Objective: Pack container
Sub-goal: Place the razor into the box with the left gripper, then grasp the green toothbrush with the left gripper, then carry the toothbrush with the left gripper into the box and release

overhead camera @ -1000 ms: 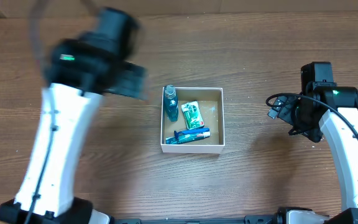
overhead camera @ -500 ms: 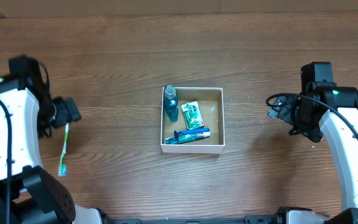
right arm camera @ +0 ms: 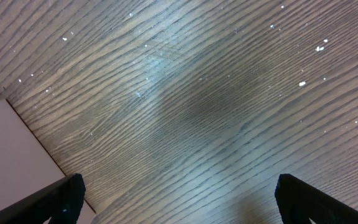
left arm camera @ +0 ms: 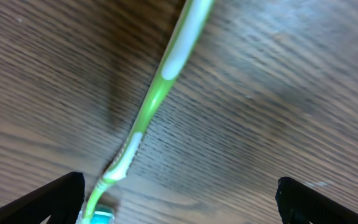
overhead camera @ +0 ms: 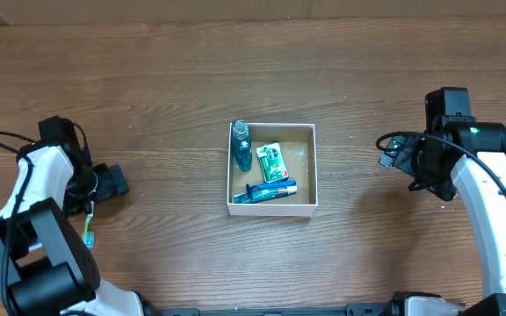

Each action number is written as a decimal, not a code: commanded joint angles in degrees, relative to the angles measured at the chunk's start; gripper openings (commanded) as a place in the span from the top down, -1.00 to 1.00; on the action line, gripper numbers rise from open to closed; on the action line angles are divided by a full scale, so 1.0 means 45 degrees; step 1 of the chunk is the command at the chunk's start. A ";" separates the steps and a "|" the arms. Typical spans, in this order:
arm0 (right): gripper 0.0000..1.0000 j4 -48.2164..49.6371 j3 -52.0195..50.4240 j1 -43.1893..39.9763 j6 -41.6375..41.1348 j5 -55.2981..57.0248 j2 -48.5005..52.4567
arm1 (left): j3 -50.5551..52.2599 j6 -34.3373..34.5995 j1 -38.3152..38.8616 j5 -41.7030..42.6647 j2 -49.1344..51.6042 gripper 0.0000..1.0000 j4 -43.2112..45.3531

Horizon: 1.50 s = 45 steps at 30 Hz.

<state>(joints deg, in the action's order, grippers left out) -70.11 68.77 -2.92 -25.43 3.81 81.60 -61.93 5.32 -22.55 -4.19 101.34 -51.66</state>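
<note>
From overhead, the container (overhead camera: 271, 209) sits at the middle of the wooden table (overhead camera: 174, 79), open side up, white walls round a brown floor. Inside it a teal bottle (overhead camera: 242, 147) lies along the left wall, a green packet (overhead camera: 272, 161) lies tilted at the centre, and a blue tube (overhead camera: 266, 191) lies along the near wall. The left gripper (overhead camera: 110, 183) is low over the table, well apart from the container on its left side. A green toothbrush (overhead camera: 89, 230) lies on the wood just under it, mostly covered by the arm (only the near end with the head shows clearly). The right gripper (overhead camera: 430, 168) hangs to the right of the container, apart from it; from this view I cannot tell how its fingers stand.

In the left wrist view, the left gripper (left arm camera: 182, 205) stands wide, its two dark fingertips at the bottom corners with only wood and the end of the toothbrush between them. The toothbrush (left arm camera: 160, 87) runs slantwise from the top edge down towards the left fingertip, flat on the table, and whether the two touch I cannot tell.

In the right wrist view, the right gripper (right arm camera: 179, 202) is also spread wide and holds nothing. Below it is bare wood, and a white wall of the container (right arm camera: 11, 155) shows at the lower left.
</note>
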 commanded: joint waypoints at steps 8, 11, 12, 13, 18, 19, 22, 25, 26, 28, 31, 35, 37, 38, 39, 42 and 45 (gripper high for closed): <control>-1.00 0.0024 0.0015 -0.0015 0.0083 0.0131 -0.0272 | 0.0155 -0.0330 -0.0321 -0.0034 0.1457 -0.12 -0.0053; -1.00 0.0029 0.0015 -0.0010 0.0083 0.0131 -0.0272 | 0.0155 -0.0330 -0.0321 0.0311 0.1457 0.27 -0.0102; -1.00 0.0029 0.0015 -0.0010 0.0083 0.0131 -0.0272 | 0.0155 -0.0335 -0.0321 0.0311 0.1457 0.34 -0.0117; -1.00 0.0024 0.0015 -0.0010 0.0083 0.0126 -0.0272 | 0.0155 -0.0330 -0.0316 0.0316 0.1457 0.39 -0.0117; -1.00 0.0024 0.0015 -0.0010 0.0083 0.0126 -0.0272 | 0.0151 -0.0238 -0.0306 0.0330 0.1457 0.71 -0.0112; -1.00 0.0024 0.0015 -0.0010 0.0083 0.0131 -0.0272 | 0.0146 -0.0223 -0.0306 0.0330 0.1457 0.81 -0.0117; -1.00 0.0024 0.0015 -0.0010 0.0083 0.0131 -0.0272 | 0.0053 -0.0102 -0.0282 0.0389 0.1452 0.92 -0.0136; -1.00 0.0015 0.0015 -0.0015 0.0083 0.0131 -0.0272 | -0.0345 -0.0034 0.0029 0.0437 0.1418 0.92 -0.0622; -1.00 0.0015 0.0015 -0.0015 0.0083 0.0126 -0.0272 | -0.0641 -0.0039 0.0228 0.0539 0.1263 0.92 -0.0879; -1.00 0.0049 0.0015 -0.0010 0.0083 0.0131 -0.0272 | -0.1205 -0.0039 0.0607 0.0641 0.0670 0.92 -0.1307; -1.00 0.0078 0.0015 -0.0015 0.0083 0.0126 -0.0272 | -0.2477 -0.0243 0.1885 0.1671 -0.1530 0.92 -0.1710; -1.00 0.0165 0.0015 -0.0015 0.0078 0.0126 -0.0272 | -0.3463 -0.2404 0.5484 0.2458 -0.4503 0.92 -0.1209; -1.00 0.0180 0.0015 -0.0015 0.0078 0.0126 -0.0272 | -0.3468 -0.3648 0.7864 0.2137 -0.5387 0.92 -0.0792; -1.00 0.0180 0.0015 -0.0010 0.0078 0.0126 -0.0272 | -0.3468 -0.3925 0.8505 0.1923 -0.5508 0.92 -0.0733; -1.00 0.0175 0.0015 -0.0010 0.0078 0.0126 -0.0272 | -0.3468 -0.4401 0.9802 0.1515 -0.5591 0.92 -0.0675; -1.00 0.0175 0.0015 -0.0010 0.0078 0.0126 -0.0272 | -0.3463 -0.5100 1.2347 0.1209 -0.5071 0.92 -0.0442; -1.00 0.0170 0.0015 -0.0010 0.0078 0.0121 -0.0272 | -0.3463 -0.5149 1.3726 0.0782 -0.3803 0.92 -0.0194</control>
<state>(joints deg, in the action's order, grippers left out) -69.58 68.77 -2.92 -25.41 3.84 81.58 -77.52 -14.24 34.35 2.33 78.83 -53.34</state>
